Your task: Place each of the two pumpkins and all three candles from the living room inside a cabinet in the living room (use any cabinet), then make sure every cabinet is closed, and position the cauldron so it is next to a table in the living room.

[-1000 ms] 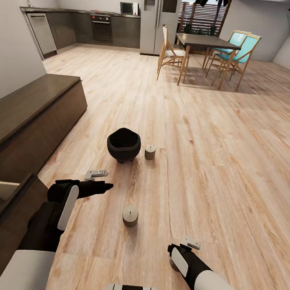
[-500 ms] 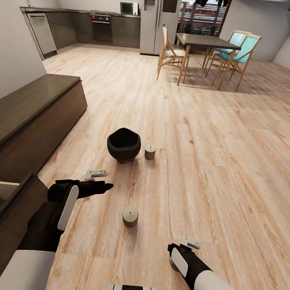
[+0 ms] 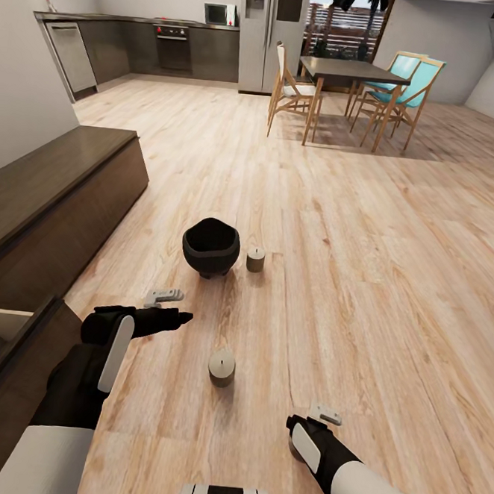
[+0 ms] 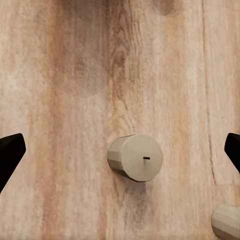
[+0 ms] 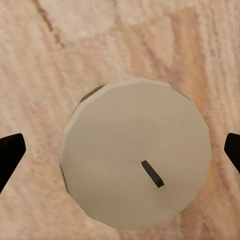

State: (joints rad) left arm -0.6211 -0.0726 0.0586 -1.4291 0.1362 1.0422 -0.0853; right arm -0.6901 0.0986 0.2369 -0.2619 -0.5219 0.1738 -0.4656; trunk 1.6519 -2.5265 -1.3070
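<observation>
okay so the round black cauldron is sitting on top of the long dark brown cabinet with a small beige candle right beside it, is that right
Not quite. The round black cauldron stands on the light wood floor, not on top of the long dark brown cabinet, which runs along the wall apart from it. The small beige candle is indeed right beside it. The head view shows this.

Cabinet (image 3: 48, 207) cut by the frame edge; second candle (image 4: 227, 221) not.
</observation>
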